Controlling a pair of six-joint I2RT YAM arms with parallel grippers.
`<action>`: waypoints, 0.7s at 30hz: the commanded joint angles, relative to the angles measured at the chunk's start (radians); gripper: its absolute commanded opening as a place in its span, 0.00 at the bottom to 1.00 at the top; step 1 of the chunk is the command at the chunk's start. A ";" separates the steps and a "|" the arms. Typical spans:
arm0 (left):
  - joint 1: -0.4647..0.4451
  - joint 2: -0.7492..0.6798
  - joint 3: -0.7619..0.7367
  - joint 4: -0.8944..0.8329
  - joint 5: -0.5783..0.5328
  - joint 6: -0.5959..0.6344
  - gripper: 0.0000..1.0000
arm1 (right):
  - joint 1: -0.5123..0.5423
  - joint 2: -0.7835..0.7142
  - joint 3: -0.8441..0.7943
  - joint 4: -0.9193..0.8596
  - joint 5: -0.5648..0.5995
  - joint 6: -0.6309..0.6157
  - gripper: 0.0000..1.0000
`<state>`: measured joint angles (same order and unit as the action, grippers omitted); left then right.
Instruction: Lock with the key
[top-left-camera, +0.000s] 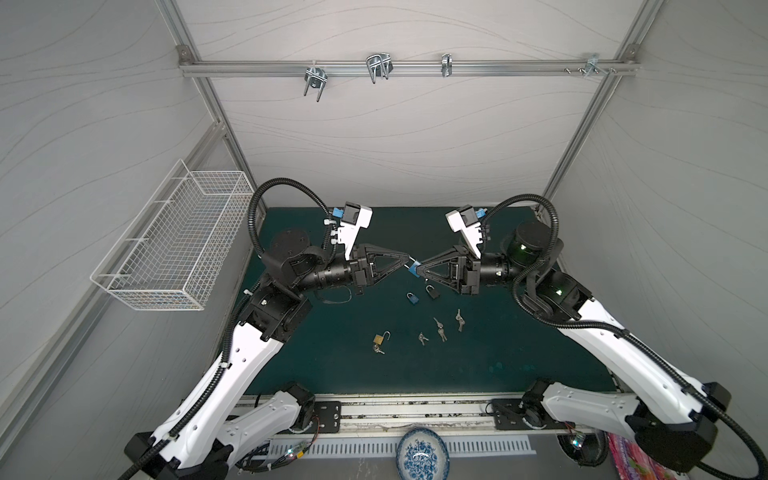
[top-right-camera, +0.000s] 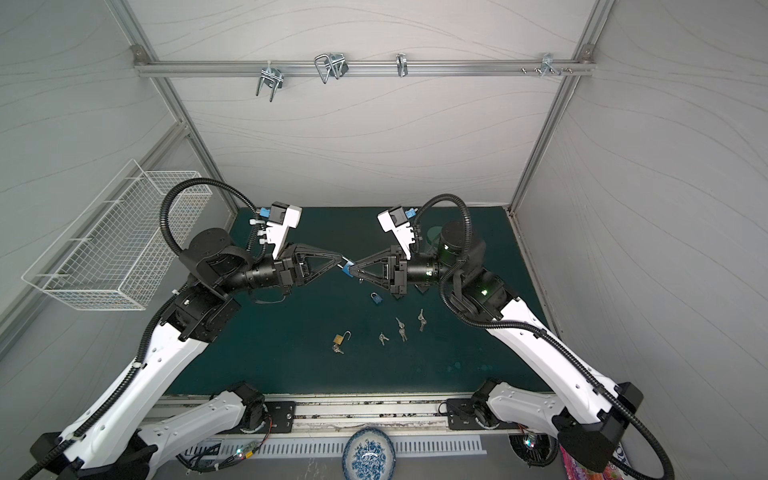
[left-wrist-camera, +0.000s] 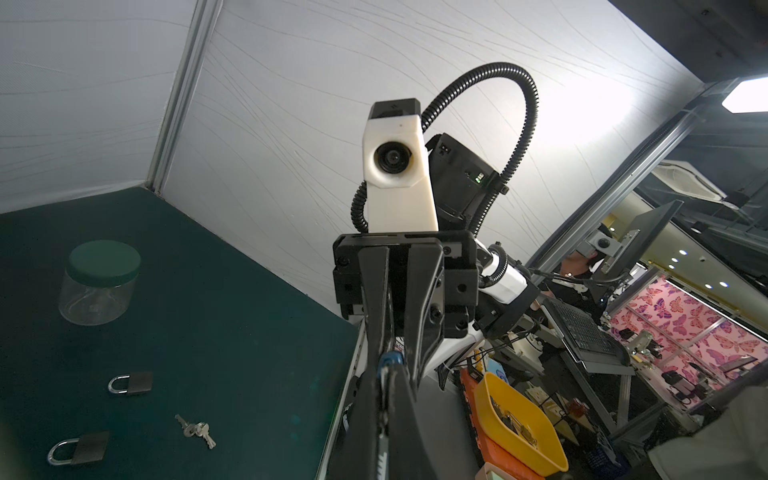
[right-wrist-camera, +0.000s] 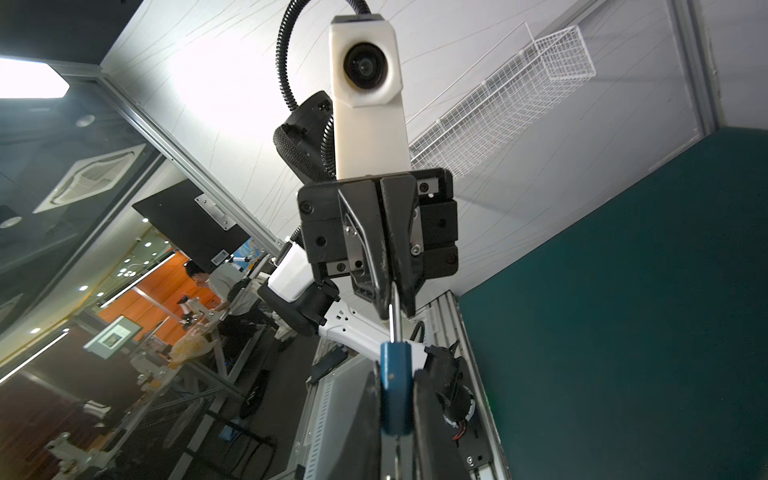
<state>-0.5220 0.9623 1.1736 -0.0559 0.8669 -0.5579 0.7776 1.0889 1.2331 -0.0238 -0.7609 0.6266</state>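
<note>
A small blue padlock (top-left-camera: 413, 270) (top-right-camera: 346, 269) hangs in the air above the middle of the green mat, between the two grippers. My right gripper (top-left-camera: 419, 269) (right-wrist-camera: 397, 374) is shut on its blue body (right-wrist-camera: 395, 382). My left gripper (top-left-camera: 409, 261) (top-right-camera: 341, 259) meets it tip to tip and is shut on the thin silver shackle (right-wrist-camera: 393, 324) that rises from the body. No key is in either gripper. Three loose key sets (top-left-camera: 439, 328) lie on the mat below, and another lies by the brass padlock.
On the mat lie a second blue padlock (top-left-camera: 411, 298), a black padlock (top-left-camera: 432, 292) and an open brass padlock (top-left-camera: 379, 337). A clear jar with a green lid (left-wrist-camera: 99, 282) stands far right. A wire basket (top-left-camera: 174, 249) hangs on the left wall.
</note>
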 joint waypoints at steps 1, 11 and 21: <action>-0.037 -0.005 -0.030 0.017 0.015 -0.006 0.00 | 0.006 -0.029 0.017 0.049 0.113 -0.050 0.00; -0.080 -0.014 -0.089 0.036 -0.008 -0.004 0.00 | 0.006 0.008 0.003 0.220 0.026 0.128 0.00; -0.114 0.003 -0.097 0.039 -0.022 0.015 0.00 | 0.005 0.020 0.019 0.228 0.014 0.188 0.00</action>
<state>-0.5827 0.9310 1.1137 0.0620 0.7551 -0.5800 0.7757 1.1011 1.2236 0.0906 -0.8089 0.7773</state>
